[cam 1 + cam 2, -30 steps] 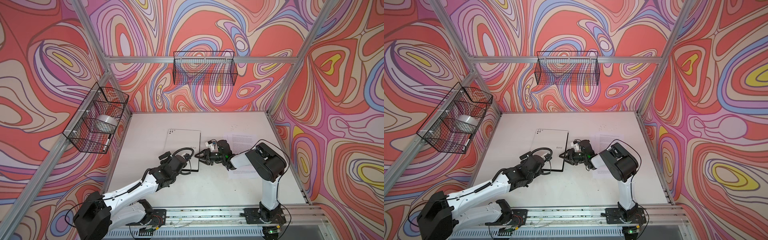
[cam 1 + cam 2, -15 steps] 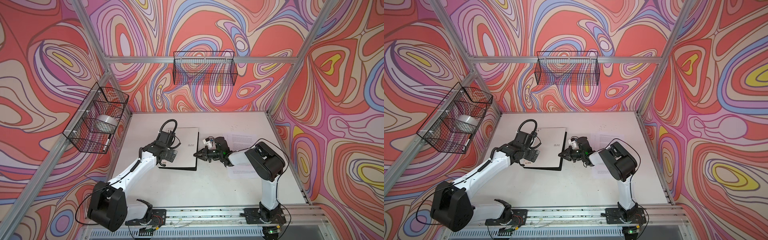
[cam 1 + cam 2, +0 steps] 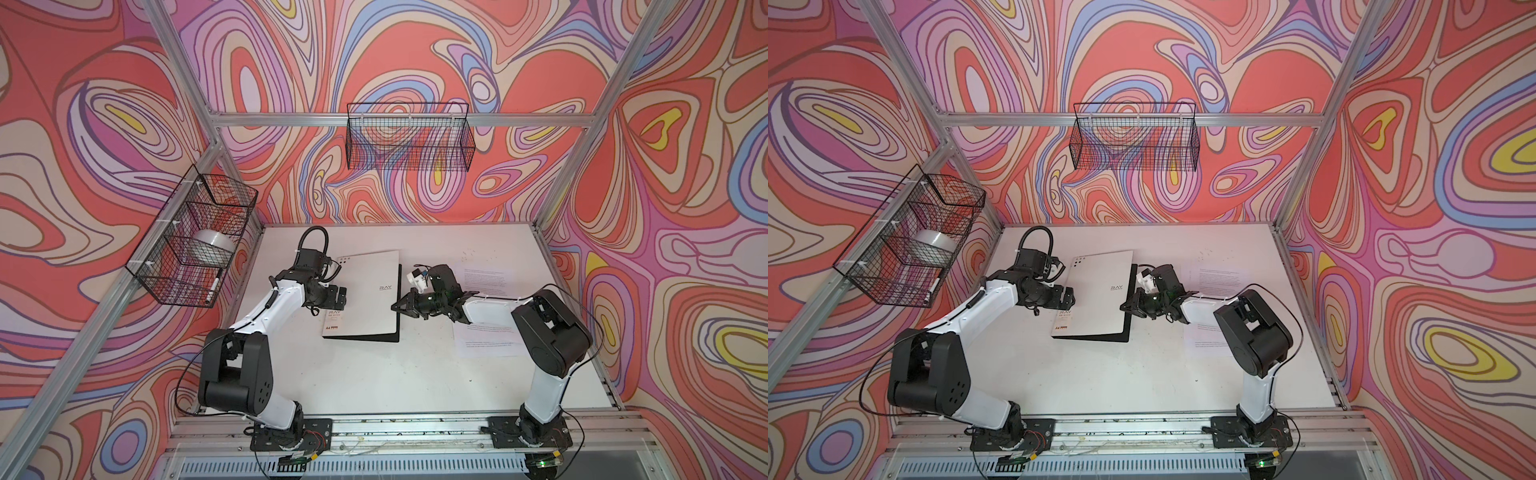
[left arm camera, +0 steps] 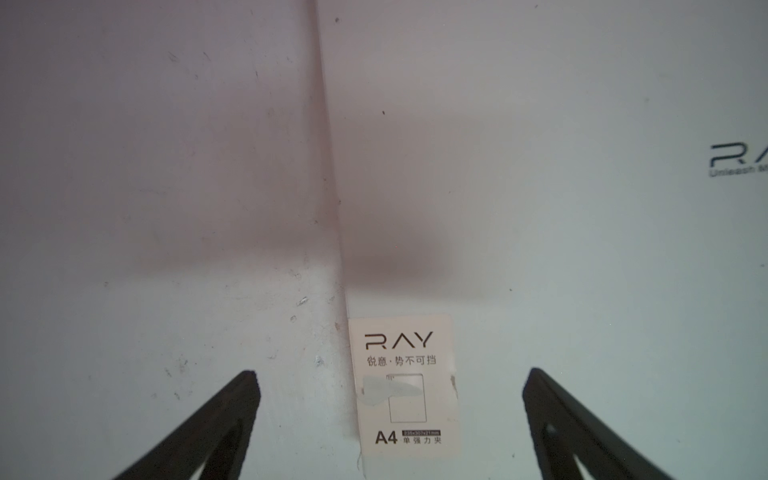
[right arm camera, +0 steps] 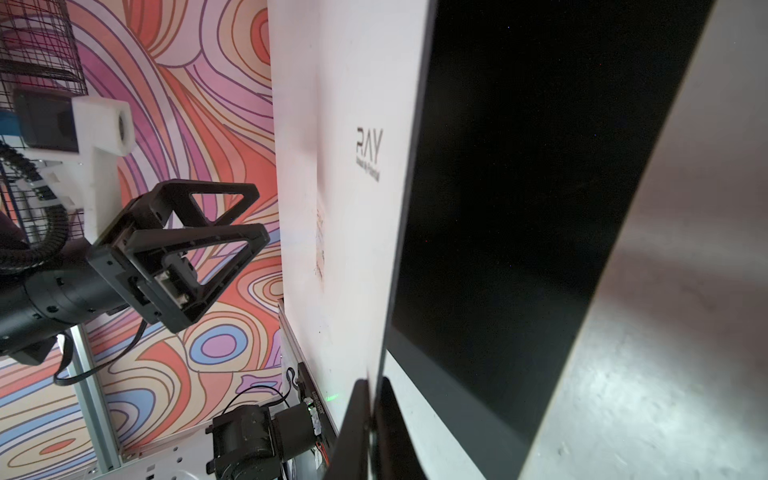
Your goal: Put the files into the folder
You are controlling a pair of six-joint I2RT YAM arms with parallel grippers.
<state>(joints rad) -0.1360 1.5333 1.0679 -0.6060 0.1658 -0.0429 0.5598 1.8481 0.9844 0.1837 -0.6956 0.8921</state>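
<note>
Against a second ago, largest first. On the worktop [image 3: 374, 374], no real shift of the folder [image 3: 365, 299]: flat at the centre, white side up, black rim along its right and near edges. Likewise the files [image 3: 486, 276]: flat to the right of the folder, apart from it, partly under the right arm [image 3: 548, 332]. Big swing of the left arm [image 3: 266, 307]: then stretched low across the front, tip near the folder's left edge; now folded up at the left. Above the folder's near-left part, the left gripper [image 3: 334, 297], spread wide, holding nothing. At the folder's right edge as before, the right gripper [image 3: 397, 306]: then part open, now clamped.

Only in the right wrist view: right gripper [image 5: 372, 384] pinching the edge of the white cover [image 5: 353, 208], black inside showing just past that edge. How far the cover is raised, not clear. Also there, the left gripper [image 5: 257, 212] from the side, clear of the cover.

Only in the left wrist view: a label [image 4: 405, 386] on the cover, "RAY" and "A4", between the spread fingers [image 4: 232, 399].

Only in the top views: the files, print too small to read.
</note>
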